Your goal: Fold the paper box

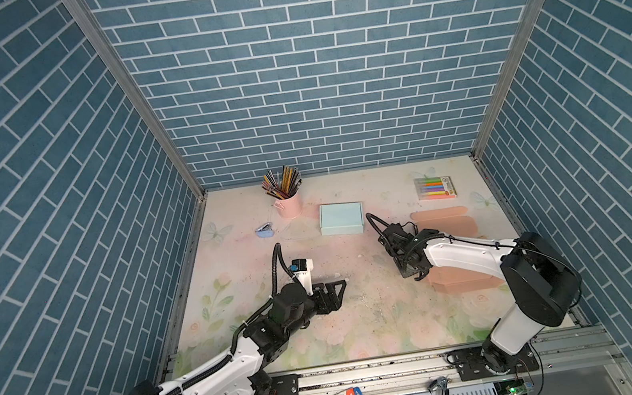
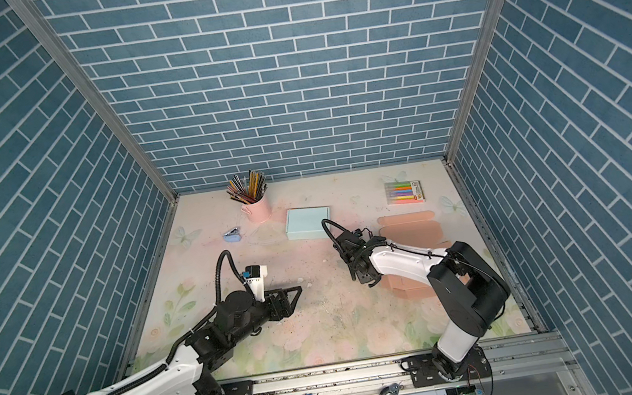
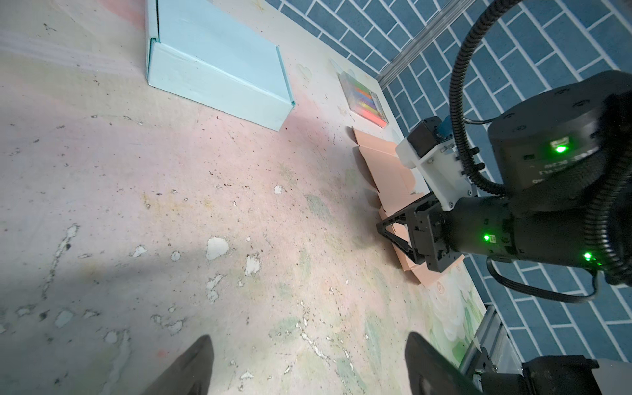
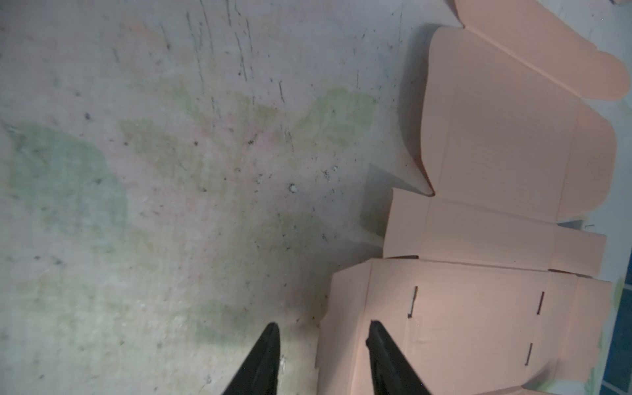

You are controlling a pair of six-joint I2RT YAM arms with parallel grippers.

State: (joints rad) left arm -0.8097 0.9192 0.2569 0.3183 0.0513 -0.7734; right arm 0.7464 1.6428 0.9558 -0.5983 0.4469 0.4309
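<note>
The cup (image 1: 289,207) holds pencils (image 1: 282,181); the blue box (image 1: 341,218) is closed. The flat pink box (image 1: 460,225) lies near the table's (image 1: 365,317) right edge. The right claw (image 4: 322,323), half spread, straddles its edge; the left claw (image 3: 309,337), spread wide, hangs over open table.

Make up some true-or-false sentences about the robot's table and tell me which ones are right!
1. The pink cardboard is spread out, not folded into a box. True.
2. The blue box has its lid wide open. False: it is folded up and closed.
3. The pencils stand in a pink cup. True.
4. The left hand holds the blue box. False: it is open and empty, well apart from the box.
5. The right hand is shut tight. False: its fingers stand apart, over the edge of the pink cardboard.
</note>
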